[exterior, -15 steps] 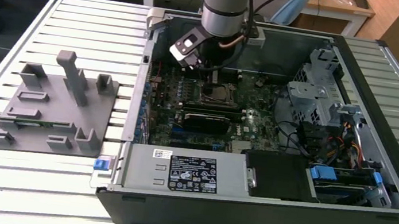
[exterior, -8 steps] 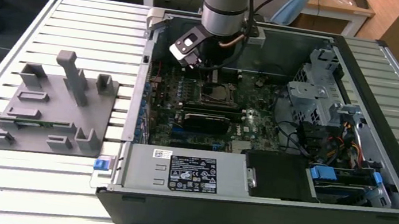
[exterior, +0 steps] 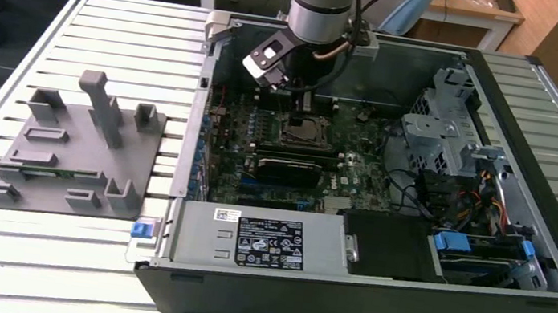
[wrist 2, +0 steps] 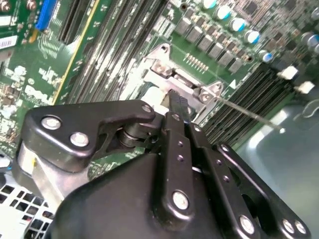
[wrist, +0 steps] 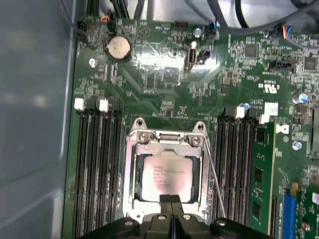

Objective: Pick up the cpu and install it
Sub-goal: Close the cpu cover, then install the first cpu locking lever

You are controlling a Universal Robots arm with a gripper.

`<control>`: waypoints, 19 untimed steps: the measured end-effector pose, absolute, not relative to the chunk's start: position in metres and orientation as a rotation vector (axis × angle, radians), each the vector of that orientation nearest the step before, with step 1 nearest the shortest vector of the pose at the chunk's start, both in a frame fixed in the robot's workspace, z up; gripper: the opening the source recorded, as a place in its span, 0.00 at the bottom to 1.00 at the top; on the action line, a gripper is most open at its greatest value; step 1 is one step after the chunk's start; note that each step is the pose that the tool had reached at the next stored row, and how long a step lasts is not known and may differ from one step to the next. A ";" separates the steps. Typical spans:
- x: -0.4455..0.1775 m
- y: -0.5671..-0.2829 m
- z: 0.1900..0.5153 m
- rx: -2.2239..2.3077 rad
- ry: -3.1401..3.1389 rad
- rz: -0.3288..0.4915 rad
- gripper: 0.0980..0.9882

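The cpu (wrist: 165, 175), a small silvery square chip, lies flat inside the metal socket frame (wrist: 132, 174) on the green motherboard (wrist: 164, 74). In both wrist views my gripper (wrist: 170, 199) has its black fingers pressed together, tips right at the cpu's edge, with nothing between them. In the second wrist view the fingertips (wrist 2: 177, 102) sit over the socket bracket (wrist 2: 164, 67), and the cpu is partly hidden behind them. In the exterior view the gripper (exterior: 293, 100) hangs low inside the open computer case (exterior: 368, 302), just above the socket (exterior: 304, 130).
A thin metal lever rod (wrist: 214, 179) stands beside the socket. Memory slots (wrist: 97, 164) flank it on both sides. A drive cage (exterior: 454, 139) and cables fill the case on the exterior view's right. A grey plastic tray (exterior: 75, 146) with upright posts sits outside on the slatted table.
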State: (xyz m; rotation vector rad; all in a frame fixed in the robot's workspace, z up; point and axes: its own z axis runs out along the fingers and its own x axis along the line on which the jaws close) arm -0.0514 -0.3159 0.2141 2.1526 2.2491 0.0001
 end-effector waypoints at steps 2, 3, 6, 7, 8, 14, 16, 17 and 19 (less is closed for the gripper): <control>-0.049 -0.316 0.214 2.153 2.249 0.000 0.01; -0.047 -0.316 0.214 2.152 2.250 0.000 0.01; -0.040 -0.316 0.214 2.152 2.250 0.000 0.01; -0.039 -0.316 0.214 2.152 2.250 0.000 0.01; -0.038 -0.316 0.214 2.152 2.250 0.000 0.01; -0.032 -0.316 0.214 2.152 2.250 0.000 0.01; -0.032 -0.316 0.214 2.152 2.250 0.000 0.01; -0.032 -0.316 0.214 2.152 2.250 0.000 0.01; -0.032 -0.316 0.215 2.151 2.250 0.000 0.01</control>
